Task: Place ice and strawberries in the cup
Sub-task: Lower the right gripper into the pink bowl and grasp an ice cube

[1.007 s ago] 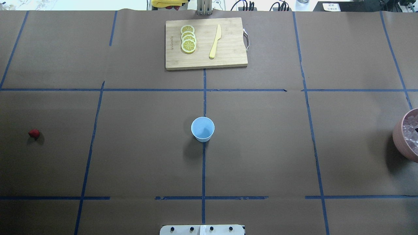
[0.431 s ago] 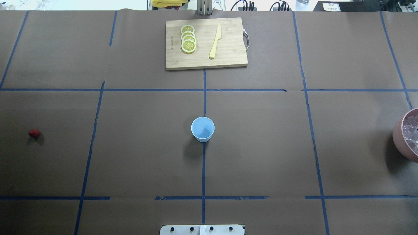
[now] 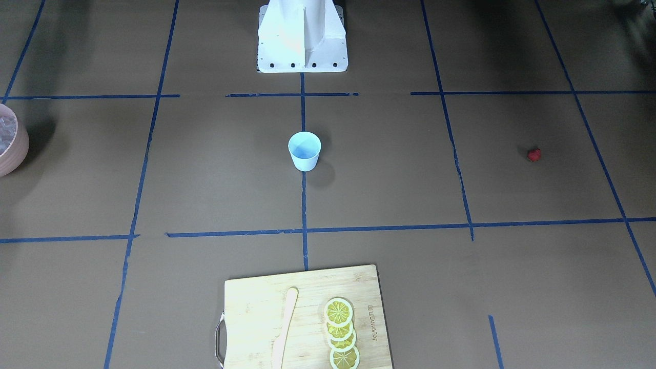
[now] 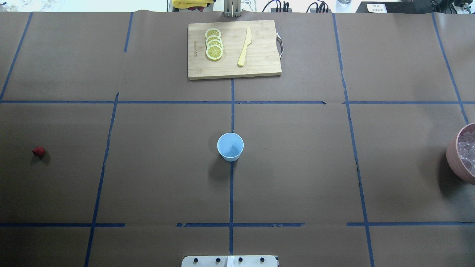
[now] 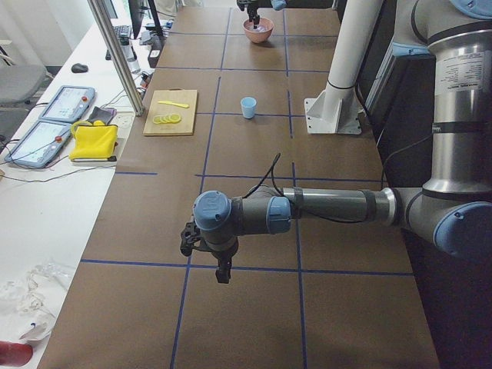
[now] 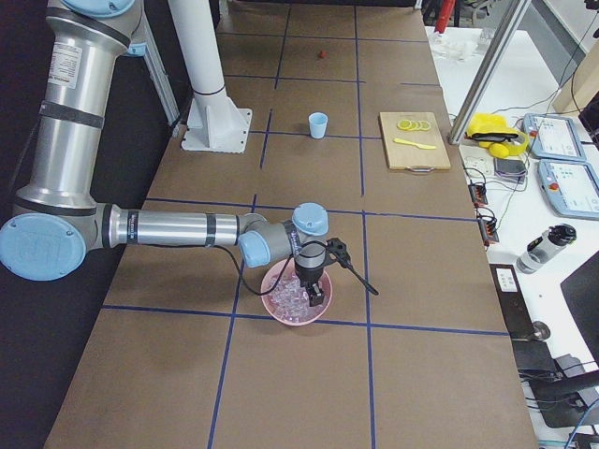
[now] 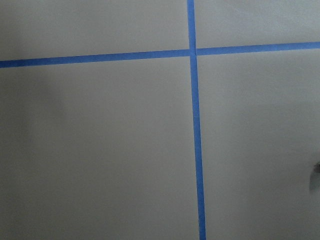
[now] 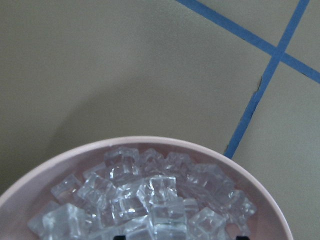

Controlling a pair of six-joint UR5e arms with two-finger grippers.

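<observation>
The light blue cup [image 4: 230, 145] stands upright at the table's middle and looks empty. The red strawberry [image 4: 38, 151] lies alone far to the left. Clear ice cubes [image 8: 150, 200] fill the pink bowl [image 4: 454, 155] at the right edge. My right gripper [image 6: 315, 292] hangs over the bowl; in the right wrist view its two dark fingertips [image 8: 118, 235] stand wide apart just above the ice, holding nothing. My left gripper [image 5: 223, 273] hovers low over bare table near the strawberry; I cannot tell whether it is open.
A wooden cutting board [image 4: 233, 50] with lemon slices [image 4: 214, 44] and a yellow knife [image 4: 245, 46] lies at the table's far edge. The robot's white base [image 3: 302, 36] stands in front of the cup, at the near edge. Blue tape lines cross the brown table cover.
A dark tip of the right gripper showed at the bowl's edge in the overhead view one second ago and is gone from that view now. Nothing else moved.
</observation>
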